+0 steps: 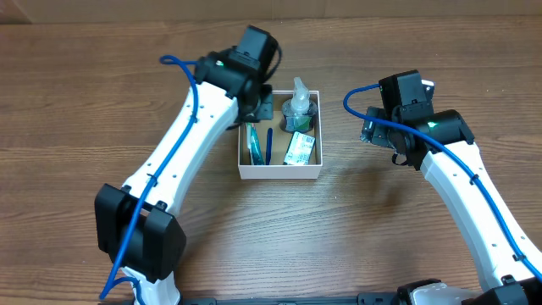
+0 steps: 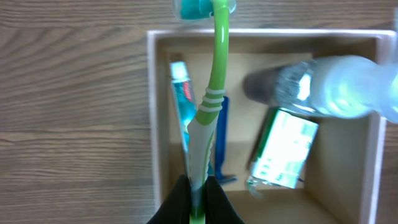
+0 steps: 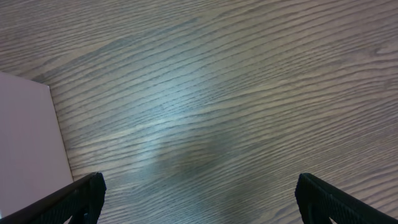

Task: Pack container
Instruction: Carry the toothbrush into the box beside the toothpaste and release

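Observation:
The container (image 1: 279, 173) is a small white box with a brown inside, standing mid-table. In it lie a toothpaste tube (image 2: 181, 99), a blue-handled item (image 2: 221, 140), a green-and-white packet (image 2: 283, 149) and a clear bottle (image 2: 329, 87). My left gripper (image 2: 198, 202) is shut on the handle of a green-and-white toothbrush (image 2: 211, 93). The brush hangs over the box's left part, and its teal head (image 2: 199, 7) reaches past the far rim. In the overhead view the left gripper (image 1: 261, 108) is at the box's back left corner. My right gripper (image 3: 199, 199) stands open over bare wood, right of the box.
The box's white outer wall (image 3: 28, 143) shows at the left edge of the right wrist view. The wooden table (image 1: 102, 102) stretches around the box on all sides. The right gripper (image 1: 370, 129) is a short way off the box's right wall.

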Motion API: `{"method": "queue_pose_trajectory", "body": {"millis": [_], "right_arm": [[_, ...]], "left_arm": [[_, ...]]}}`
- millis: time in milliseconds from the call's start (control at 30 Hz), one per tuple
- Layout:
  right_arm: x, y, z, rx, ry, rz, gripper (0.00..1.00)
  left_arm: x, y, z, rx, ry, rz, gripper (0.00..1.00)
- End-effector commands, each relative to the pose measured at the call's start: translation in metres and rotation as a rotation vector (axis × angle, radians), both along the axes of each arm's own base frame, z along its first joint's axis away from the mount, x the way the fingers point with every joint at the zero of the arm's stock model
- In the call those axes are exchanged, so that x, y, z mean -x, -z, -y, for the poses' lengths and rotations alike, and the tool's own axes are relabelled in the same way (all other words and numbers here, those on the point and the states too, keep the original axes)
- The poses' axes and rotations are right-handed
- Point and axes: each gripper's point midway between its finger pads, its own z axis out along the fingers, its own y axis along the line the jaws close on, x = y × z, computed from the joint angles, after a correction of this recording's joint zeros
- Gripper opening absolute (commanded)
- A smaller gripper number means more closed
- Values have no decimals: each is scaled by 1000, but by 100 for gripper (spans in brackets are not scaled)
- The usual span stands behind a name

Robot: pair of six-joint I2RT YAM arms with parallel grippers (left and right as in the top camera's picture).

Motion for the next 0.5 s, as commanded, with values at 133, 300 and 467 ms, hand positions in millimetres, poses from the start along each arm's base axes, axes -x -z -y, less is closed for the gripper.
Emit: {"method": "queue_pose_trajectory", "body": {"millis": [133,300,467], "right_arm": [[-4,-14,2,0,13,47,100],[-4,-14,2,0,13,46,100],[-4,-14,2,0,13,46,100]], "left_arm": [[10,-4,28,44,-15,-1,11],[12,2,31,45,-22,-24,11],[12,15,32,30,-29,-49,12]]}}
